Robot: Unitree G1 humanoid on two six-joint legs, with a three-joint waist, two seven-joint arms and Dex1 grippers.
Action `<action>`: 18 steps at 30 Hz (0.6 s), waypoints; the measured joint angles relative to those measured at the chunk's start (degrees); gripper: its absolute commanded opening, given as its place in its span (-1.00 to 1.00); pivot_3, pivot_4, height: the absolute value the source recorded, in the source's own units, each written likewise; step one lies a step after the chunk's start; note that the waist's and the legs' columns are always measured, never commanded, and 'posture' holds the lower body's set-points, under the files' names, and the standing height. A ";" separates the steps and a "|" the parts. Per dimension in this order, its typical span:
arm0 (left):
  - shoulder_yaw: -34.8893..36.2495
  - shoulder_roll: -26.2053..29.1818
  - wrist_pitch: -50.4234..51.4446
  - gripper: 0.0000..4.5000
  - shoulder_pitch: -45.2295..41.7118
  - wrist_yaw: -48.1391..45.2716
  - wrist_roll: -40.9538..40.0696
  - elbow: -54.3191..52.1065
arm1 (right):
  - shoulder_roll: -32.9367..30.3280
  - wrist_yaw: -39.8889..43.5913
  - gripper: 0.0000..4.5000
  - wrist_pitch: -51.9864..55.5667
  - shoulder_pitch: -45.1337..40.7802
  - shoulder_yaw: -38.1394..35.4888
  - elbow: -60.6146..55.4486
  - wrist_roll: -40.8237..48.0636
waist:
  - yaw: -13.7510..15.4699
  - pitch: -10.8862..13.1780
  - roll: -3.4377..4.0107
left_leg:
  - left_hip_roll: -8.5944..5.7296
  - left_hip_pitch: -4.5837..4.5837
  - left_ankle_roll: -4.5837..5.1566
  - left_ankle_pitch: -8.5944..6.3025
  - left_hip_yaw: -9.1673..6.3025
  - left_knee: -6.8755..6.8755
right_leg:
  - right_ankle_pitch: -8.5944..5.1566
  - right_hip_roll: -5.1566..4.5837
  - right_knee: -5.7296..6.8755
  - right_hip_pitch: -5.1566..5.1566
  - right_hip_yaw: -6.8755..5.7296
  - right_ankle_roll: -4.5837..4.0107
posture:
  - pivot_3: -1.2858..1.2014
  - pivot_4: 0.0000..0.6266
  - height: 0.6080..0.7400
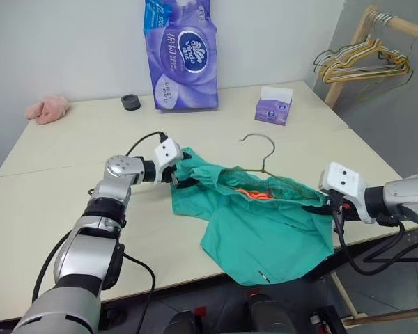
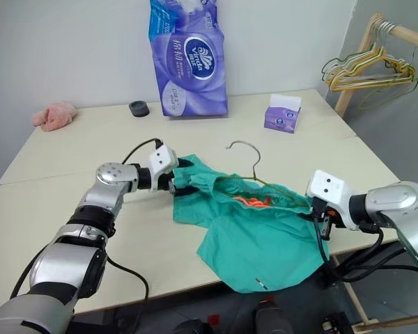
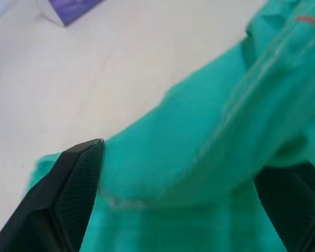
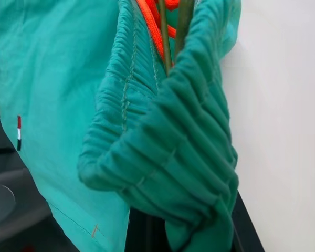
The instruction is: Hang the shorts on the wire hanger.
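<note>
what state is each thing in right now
shorts: on the table, one leg hanging over the front edge
wire hanger: frame inside the waistband, hook sticking out
left gripper: open, at the shorts
right gripper: shut on shorts

You are looking at one pair of teal-green shorts (image 1: pixel 265 229) and one wire hanger (image 1: pixel 261 153) lying on the table (image 1: pixel 70 146). You are working with two grippers: the left gripper (image 1: pixel 180 174) and the right gripper (image 1: pixel 332 209). Farther back you are seeing one large purple pack of tissue paper (image 1: pixel 182 52), one small purple tissue box (image 1: pixel 274 106), one small black round object (image 1: pixel 131 102) and one pink fluffy cloth (image 1: pixel 47 109). On the wooden rack (image 1: pixel 355 42) you are seeing a bunch of several hangers (image 1: pixel 362 62); they are overlapping too tightly for you to count exactly. Inside the waistband one orange-red cord (image 4: pixel 149 26) is showing.
</note>
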 measured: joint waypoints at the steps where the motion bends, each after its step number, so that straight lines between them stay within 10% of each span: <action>1: 0.82 0.43 0.06 0.99 -0.92 0.19 -0.30 0.49 | -0.01 -0.01 -1.00 0.87 0.57 -1.06 -0.03 0.99 | 0.00 0.00 0.00 | 0.00 0.00 0.00 0.00 0.00 0.00 | 0.00 0.00 0.00 0.00 -0.01 0.00 | -0.17 -0.78 1.00; 18: -1.57 -0.58 4.90 0.99 1.49 -12.36 -1.84 -6.55 | -4.38 -0.04 -1.00 -0.06 1.82 -1.41 -2.22 2.92 | -0.03 0.00 0.00 | 0.00 0.00 0.00 0.00 0.02 0.00 | -0.01 0.01 0.00 0.00 0.00 0.02 | -0.17 -0.79 1.00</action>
